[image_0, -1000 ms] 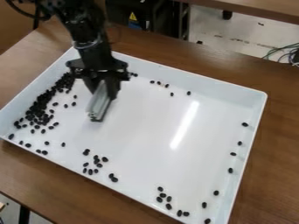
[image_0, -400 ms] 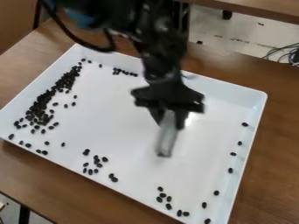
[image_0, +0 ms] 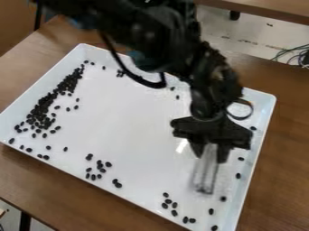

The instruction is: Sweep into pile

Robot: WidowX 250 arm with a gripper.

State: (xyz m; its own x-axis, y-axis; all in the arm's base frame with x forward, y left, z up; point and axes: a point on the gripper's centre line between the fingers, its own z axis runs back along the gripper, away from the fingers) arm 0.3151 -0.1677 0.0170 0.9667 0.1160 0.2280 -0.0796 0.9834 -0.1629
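1. In the camera view, a white tray [image_0: 142, 119] lies on the brown counter [image_0: 278, 158], its raised rim there, I judge, to keep the small dark beans in while they are swept.
2. The black end effector [image_0: 210, 150] hangs over the right part of the tray. Its fingers are closed in on a pale, see-through sweeping tool [image_0: 205, 173], one on each side, with no more gap than the tool takes up. The tool is gripped at its upper end and points down at a slant, which leaves its lower part free to push beans. Whether its tip touches the tray I cannot tell.
3. The main heap of beans [image_0: 41, 108] runs along the left side of the tray and is probably the pile to be built up. A loose cluster [image_0: 96, 168] sits near the front edge, a smaller group [image_0: 170, 203] is near the front right corner, and single beans [image_0: 238, 175] are strung along the right side. The tool's place near these strays suggests that they are next to be gathered; they likely need a low, steady stroke, as a quick one could scatter them.
4. Against the frame just before, the end effector and tool have moved right and towards the front of the tray; in the oldest frame they are over its left part, near the heap. The tray, heap, front cluster and corner group look unchanged, so this seems a move between strokes.
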